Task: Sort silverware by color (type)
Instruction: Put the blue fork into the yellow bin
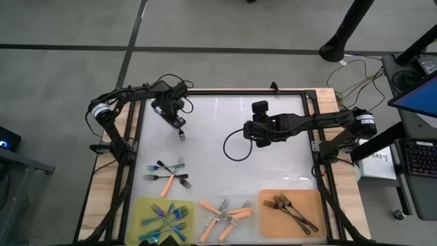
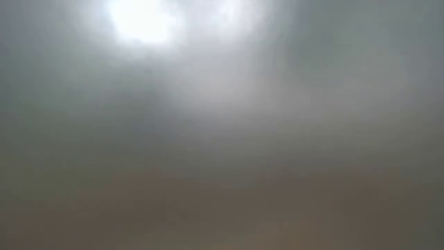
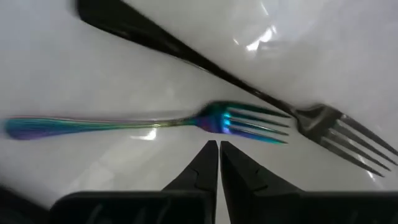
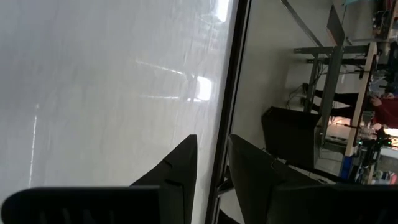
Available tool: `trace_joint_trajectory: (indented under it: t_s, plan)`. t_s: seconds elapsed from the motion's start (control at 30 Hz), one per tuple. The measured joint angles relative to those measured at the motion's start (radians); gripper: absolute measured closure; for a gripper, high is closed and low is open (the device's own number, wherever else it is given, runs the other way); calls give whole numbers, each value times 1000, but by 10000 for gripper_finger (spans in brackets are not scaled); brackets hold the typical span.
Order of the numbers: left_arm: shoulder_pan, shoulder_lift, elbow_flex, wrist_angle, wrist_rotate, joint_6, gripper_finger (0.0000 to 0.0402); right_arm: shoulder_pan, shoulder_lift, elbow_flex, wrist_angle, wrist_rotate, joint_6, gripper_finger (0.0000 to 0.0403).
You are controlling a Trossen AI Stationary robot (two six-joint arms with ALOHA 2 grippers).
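The left tool [image 1: 181,136] hangs over the white surface [image 1: 287,171] toward its left side, fingers pinched together and holding nothing. In its wrist view the closed fingertips [image 3: 217,155] sit just beside the tines of a blue-teal fork [image 3: 149,122], with a dark fork [image 3: 224,74] lying crossed just past it.

From above, a small loose group of forks [image 1: 167,174] lies near the left edge, in front of the left tool: blue-teal, orange-handled and dark ones close together. Along the front edge sit three sorted lots: blue-teal forks on a yellow mat [image 1: 147,208], orange-handled forks [image 1: 225,213] on a pale, clear mat in the middle, and dark forks on an orange mat [image 1: 270,219].

The right tool [image 1: 251,132] is held over the middle of the surface, well apart from all forks, its fingers [image 4: 177,168] a narrow gap apart with nothing between them. A black cable loop [image 1: 235,147] lies under it. The white surface between the two tools and toward the far and right edges is bare. The low view is a blur and tells nothing.
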Motion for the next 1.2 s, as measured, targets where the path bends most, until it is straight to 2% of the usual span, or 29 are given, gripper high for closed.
trace_joint_trajectory:
  t_s: [0.2, 0.37, 1.0, 1.07, 1.2]
  plan:
    - [-3, 96, 4, 12, 27, 2, 402, 0, 0, 0, 18, 0, 0, 321]
    - [-5, 119, 35, 3, 18, 24, 402, 0, 0, 0, 20, 0, 0, 321]
    - [-71, 117, 172, 25, 314, 98, 402, 0, 0, 0, 20, 0, 0, 321]
    - [-72, 111, 183, 15, 287, 99, 402, 0, 0, 0, 20, 0, 0, 321]
    - [-57, 98, 190, -46, 99, 76, 402, 0, 0, 0, 20, 0, 0, 321]
